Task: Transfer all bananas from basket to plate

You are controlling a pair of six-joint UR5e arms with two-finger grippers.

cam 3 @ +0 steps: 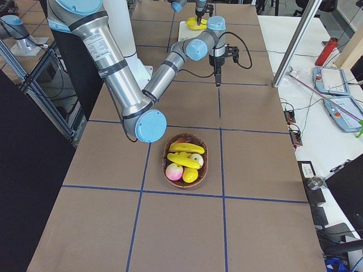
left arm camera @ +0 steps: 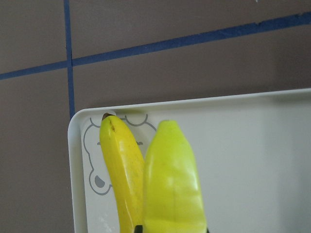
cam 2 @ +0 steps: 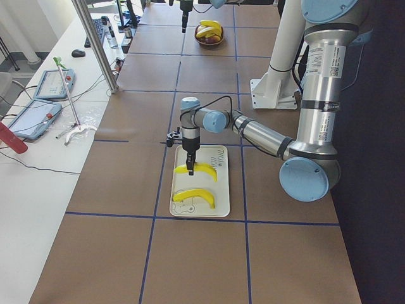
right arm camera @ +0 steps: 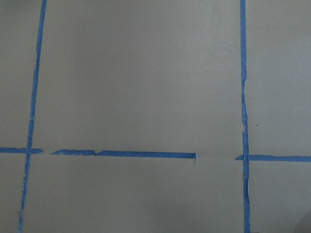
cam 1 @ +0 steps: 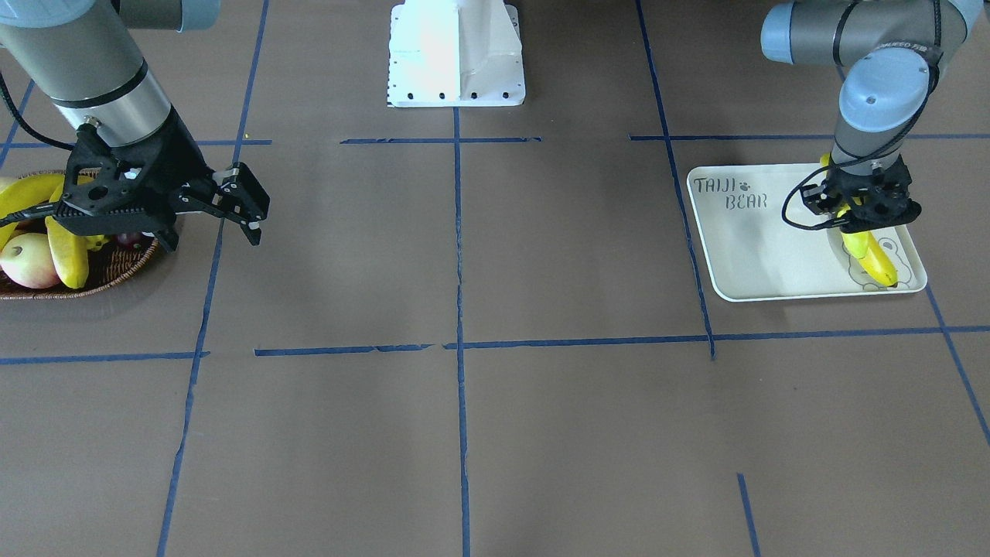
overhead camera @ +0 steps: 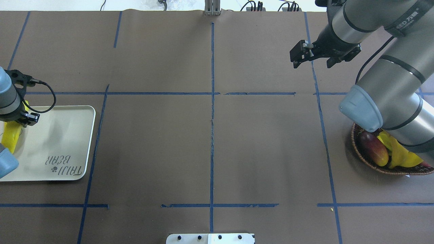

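Note:
The cream plate (cam 1: pixel 758 255) printed "TAIJI BEAR" carries one banana (left arm camera: pixel 119 160) lying with its tip at the bear face. My left gripper (cam 1: pixel 858 213) is shut on a second banana (left arm camera: pixel 170 179) and holds it low over the plate beside the first; both show in the exterior left view, the held one (cam 2: pixel 197 170) and the lying one (cam 2: pixel 195 196). The wicker basket (cam 1: pixel 116 267) holds two more bananas (cam 3: pixel 187 148). My right gripper (cam 1: pixel 249 203) is open and empty above the table, just beside the basket toward the table's middle.
The basket also holds a pink-yellow apple (cam 1: pixel 31 259), a dark red mango (overhead camera: pixel 373 149) and a small yellow fruit (cam 3: pixel 190 174). The white robot base (cam 1: pixel 456 54) stands at the table's back middle. Blue tape lines cross the brown table.

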